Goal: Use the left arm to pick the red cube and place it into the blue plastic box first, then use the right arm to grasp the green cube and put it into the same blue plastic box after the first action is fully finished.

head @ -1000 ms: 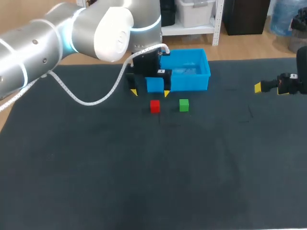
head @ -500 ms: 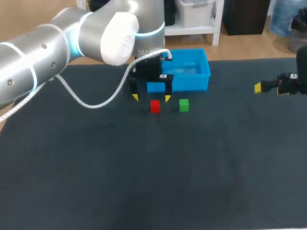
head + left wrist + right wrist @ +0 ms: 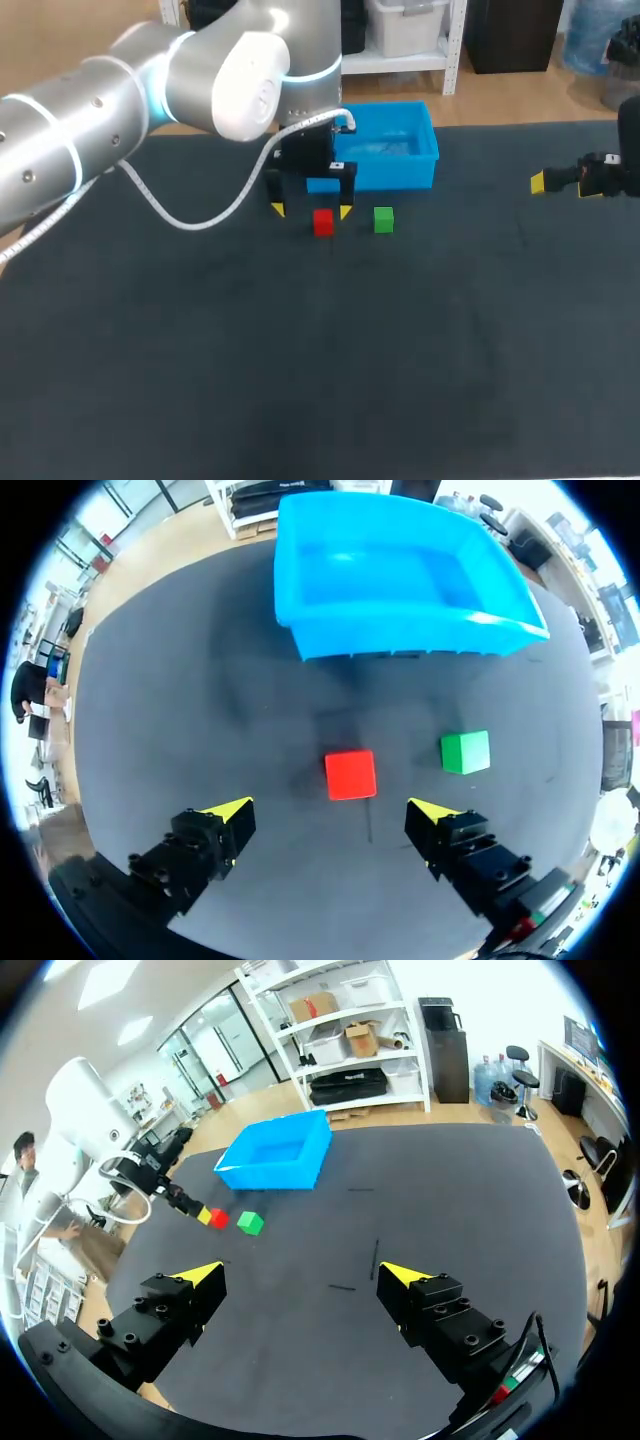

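Observation:
The red cube (image 3: 322, 222) lies on the dark table in front of the blue plastic box (image 3: 392, 148), with the green cube (image 3: 383, 219) just to its right. My left gripper (image 3: 311, 210) hangs open over the red cube, a yellow tip on either side. In the left wrist view the red cube (image 3: 351, 775) sits just ahead of the open left gripper (image 3: 330, 810), the green cube (image 3: 466, 752) beside it and the blue box (image 3: 400, 585) beyond. My right gripper (image 3: 560, 183) stands open at the table's right edge. In its own view the right gripper (image 3: 300, 1273) is far from both cubes (image 3: 218, 1219) (image 3: 250, 1223).
A white cable (image 3: 200, 215) loops from the left arm over the table. The dark table mat (image 3: 320, 350) stretches wide in front of the cubes.
My left gripper has come down slightly toward the red cube, its tips still above it. The right arm has not moved.

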Robot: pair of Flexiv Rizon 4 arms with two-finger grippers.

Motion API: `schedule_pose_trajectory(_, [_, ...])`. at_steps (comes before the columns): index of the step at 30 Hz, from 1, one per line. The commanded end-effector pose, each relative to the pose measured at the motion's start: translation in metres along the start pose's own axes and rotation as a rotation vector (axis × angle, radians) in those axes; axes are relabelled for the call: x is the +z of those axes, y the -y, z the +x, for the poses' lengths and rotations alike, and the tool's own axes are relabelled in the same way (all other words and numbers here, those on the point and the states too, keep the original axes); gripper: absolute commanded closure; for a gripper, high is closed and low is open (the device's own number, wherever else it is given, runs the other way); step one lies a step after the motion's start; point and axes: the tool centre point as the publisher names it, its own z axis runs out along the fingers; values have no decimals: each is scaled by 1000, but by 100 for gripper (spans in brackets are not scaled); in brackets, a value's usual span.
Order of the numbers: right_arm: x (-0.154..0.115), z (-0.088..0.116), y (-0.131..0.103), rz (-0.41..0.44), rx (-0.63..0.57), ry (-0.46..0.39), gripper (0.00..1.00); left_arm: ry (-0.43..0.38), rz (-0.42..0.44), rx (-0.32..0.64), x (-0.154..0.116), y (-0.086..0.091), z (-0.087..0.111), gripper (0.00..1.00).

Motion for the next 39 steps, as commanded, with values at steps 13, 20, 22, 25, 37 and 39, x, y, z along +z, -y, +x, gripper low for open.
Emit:
schedule_pose_trajectory(13, [0, 0, 0, 0, -1, -1, 0, -29, -6, -25, 15, 7, -4, 0])
schedule_pose_trajectory(20, [0, 0, 0, 0, -1, -1, 0, -33, 1, -48, 20, 9, -7, 0])
schedule_pose_trajectory(22, [0, 0, 0, 0, -1, -1, 0, -34, 3, -56, 21, 9, -8, 0])
schedule_pose_trajectory(25, [0, 0, 0, 0, -1, -1, 0, -37, 2, -66, 22, 9, -8, 0])
schedule_pose_trajectory(37, [0, 0, 0, 0, -1, -1, 0, -57, -10, -73, 32, 4, -8, 0])
schedule_pose_trajectory(39, [0, 0, 0, 0, -1, -1, 0, -63, -13, -72, 33, 3, -8, 0])
